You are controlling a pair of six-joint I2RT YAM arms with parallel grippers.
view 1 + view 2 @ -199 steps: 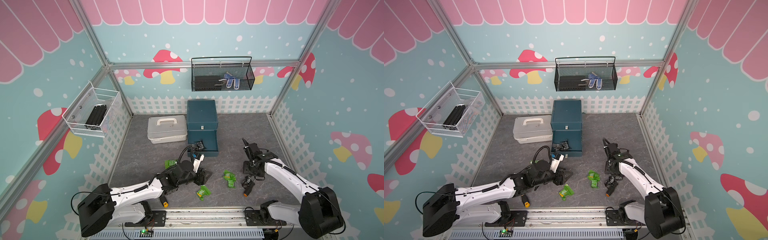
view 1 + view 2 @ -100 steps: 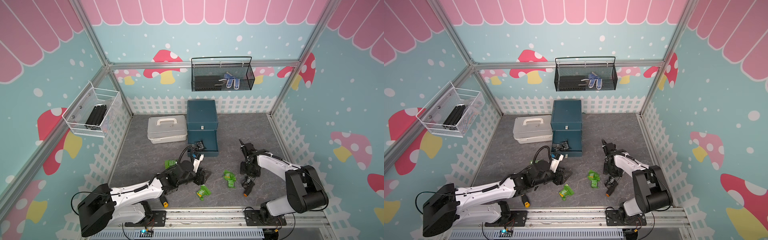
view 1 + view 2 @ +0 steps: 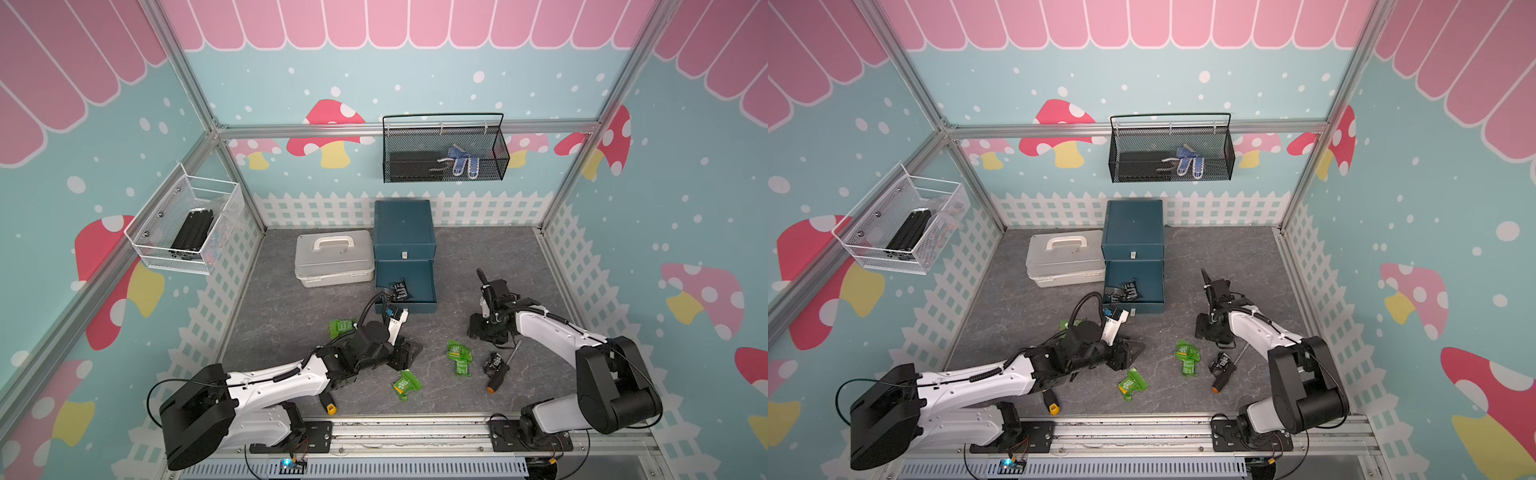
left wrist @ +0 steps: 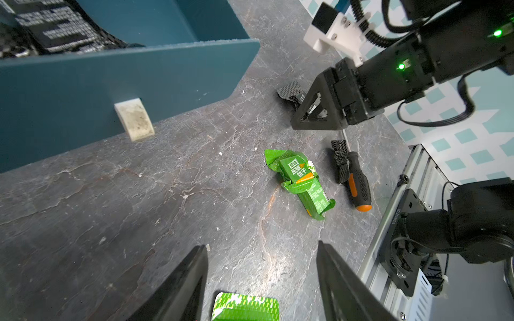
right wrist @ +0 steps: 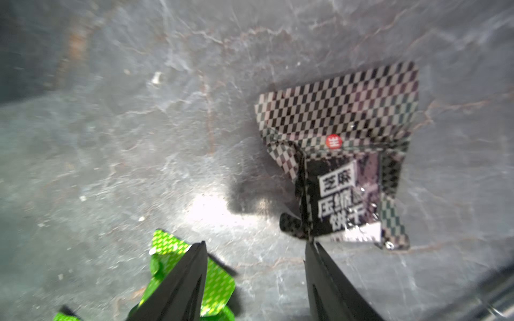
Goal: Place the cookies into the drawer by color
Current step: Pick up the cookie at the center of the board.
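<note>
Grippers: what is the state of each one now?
Left gripper: open, holding nothing.
Right gripper: open, holding nothing.

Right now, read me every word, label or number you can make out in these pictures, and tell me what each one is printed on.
"压缩饼干": green cookie packet; the line above it is too small to be sure of.
"芝麻 压缩 饼干": black checkered cookie packet.
Red dot on that packet: one character, blurred.
White fine print on the black packets in the open drawer: too small to read.
</note>
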